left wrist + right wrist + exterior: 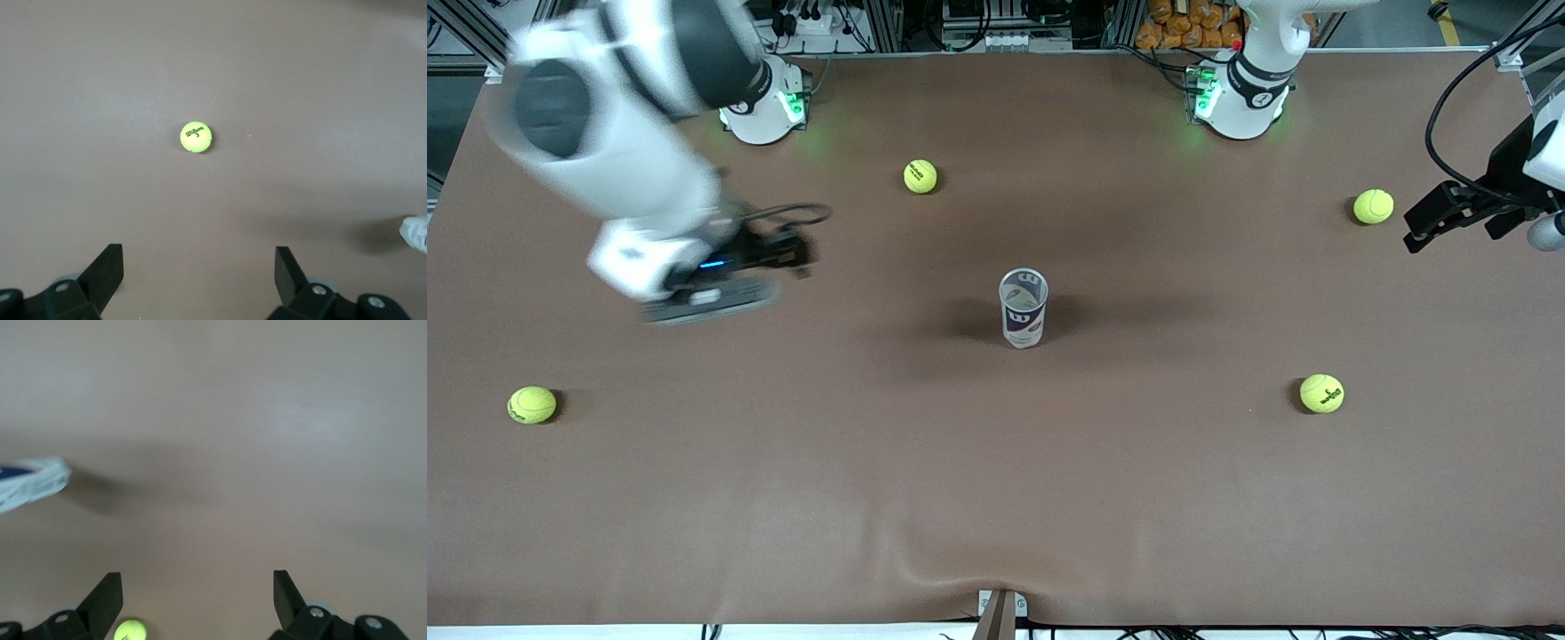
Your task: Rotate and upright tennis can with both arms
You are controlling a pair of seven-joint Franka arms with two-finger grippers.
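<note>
The tennis can (pixel 1024 308) stands upright in the middle of the table, open silvery rim up, with its white and navy label showing. No gripper touches it. My right gripper (pixel 720 298) is up in the air over the table toward the right arm's end, blurred. In the right wrist view my right gripper (pixel 197 590) is open and empty, with the can (pixel 30 482) at the frame's edge. My left gripper (pixel 1423 227) hangs over the left arm's end of the table. In the left wrist view it (pixel 199 270) is open and empty, and a white bit of the can (pixel 415 233) shows.
Several yellow-green tennis balls lie on the brown table: one (pixel 920 176) near the arm bases, one (pixel 1373 206) by my left gripper, one (pixel 1321 393) and one (pixel 532 404) nearer the front camera. One ball (pixel 196 137) shows in the left wrist view, one (pixel 130 630) in the right wrist view.
</note>
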